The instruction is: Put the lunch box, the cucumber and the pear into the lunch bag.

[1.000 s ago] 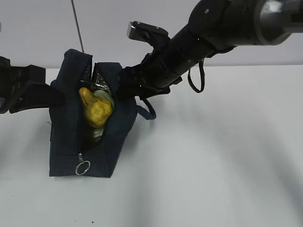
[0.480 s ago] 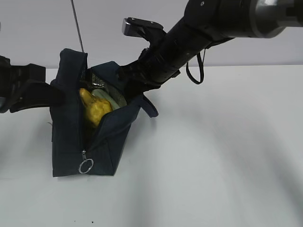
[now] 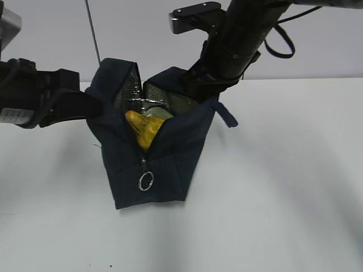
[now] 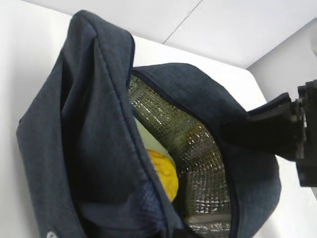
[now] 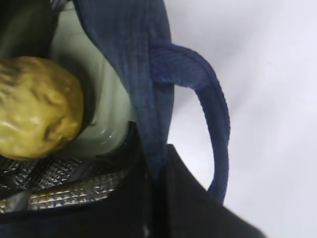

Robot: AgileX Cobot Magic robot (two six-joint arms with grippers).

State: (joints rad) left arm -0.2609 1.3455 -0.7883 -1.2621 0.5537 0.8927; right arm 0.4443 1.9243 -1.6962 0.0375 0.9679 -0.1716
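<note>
The navy lunch bag [image 3: 170, 153] hangs just above the white table with its mouth held open and its ring pull [image 3: 146, 181] hanging in front. Inside, the yellow pear [image 3: 143, 128] lies on the pale green lid of the lunch box [image 5: 101, 94]. A dark green shape [image 5: 20, 25] behind the pear looks like the cucumber, mostly hidden. My left gripper [image 3: 91, 107] grips the bag's left wall. My right gripper [image 5: 154, 173] is shut on the right wall, next to the loop handle [image 5: 218, 124]. The left wrist view shows the pear [image 4: 163, 171] and the silver lining [image 4: 198, 158].
The white table [image 3: 283, 187] stretches to the right and front of the bag. A thin rod [image 3: 92, 31] stands behind the bag against the pale wall. The right arm [image 3: 244, 34] reaches down from the upper right.
The bag and both grippers have moved to the right. The bag's mouth is pulled wider and its right wall stands higher.
</note>
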